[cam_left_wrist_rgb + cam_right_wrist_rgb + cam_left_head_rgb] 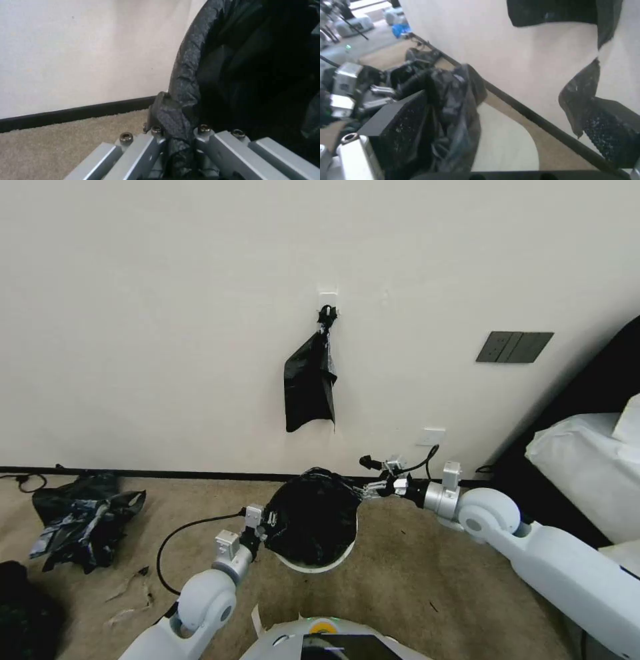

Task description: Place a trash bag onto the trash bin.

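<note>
Pinching thin shiny black plastic trash bag (pixel 312 517) over round cream-white plastic bin (pixel 313 565): left gripper (pixel 267 525); open: right gripper (pixel 363 491).

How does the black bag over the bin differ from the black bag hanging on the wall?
The glossy black plastic trash bag is spread across the round cream-white plastic trash bin, pinched by the left hand. The black plastic bag on the wall hook hangs limp, flat and untouched. Both are thin and wrinkly.
</note>
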